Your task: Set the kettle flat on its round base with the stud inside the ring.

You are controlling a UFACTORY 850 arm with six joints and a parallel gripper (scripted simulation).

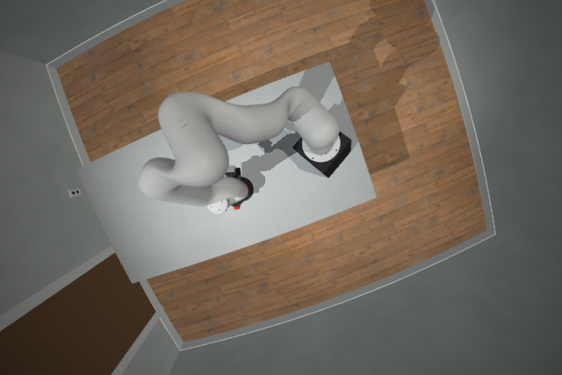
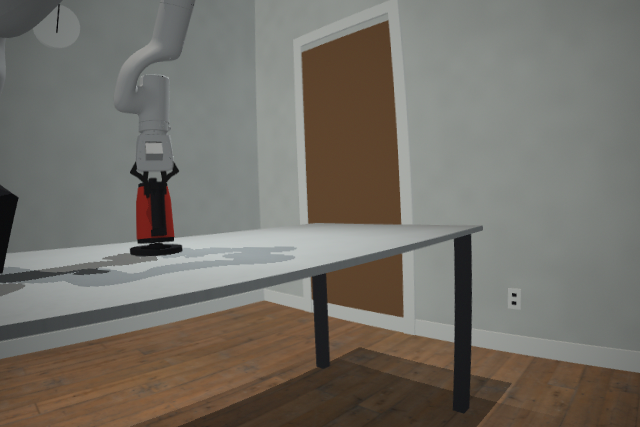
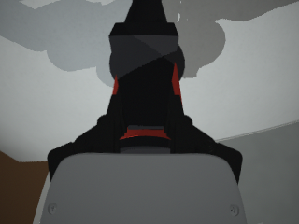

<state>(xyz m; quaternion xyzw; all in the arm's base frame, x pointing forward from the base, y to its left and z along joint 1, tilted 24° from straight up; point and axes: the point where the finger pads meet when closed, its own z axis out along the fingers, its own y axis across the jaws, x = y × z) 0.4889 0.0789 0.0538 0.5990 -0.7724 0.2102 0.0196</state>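
Note:
The red kettle point(image 2: 154, 213) with its black handle bar stands upright right over the black round base point(image 2: 155, 249) on the grey table; its bottom is at the base's top, and I cannot tell whether it rests fully on it. My gripper point(image 2: 154, 180) comes straight down from above and is shut on the top of the kettle's handle. From overhead the arm hides most of the kettle; only a red and black edge of the kettle shows. In the wrist view the black handle and red sides of the kettle point(image 3: 146, 81) fill the middle between the fingers.
The arm's black mounting block point(image 1: 323, 153) stands on the table's end away from the door. The table edge point(image 2: 361, 257) runs to the right of the kettle. A brown door point(image 2: 351, 164) is in the wall behind.

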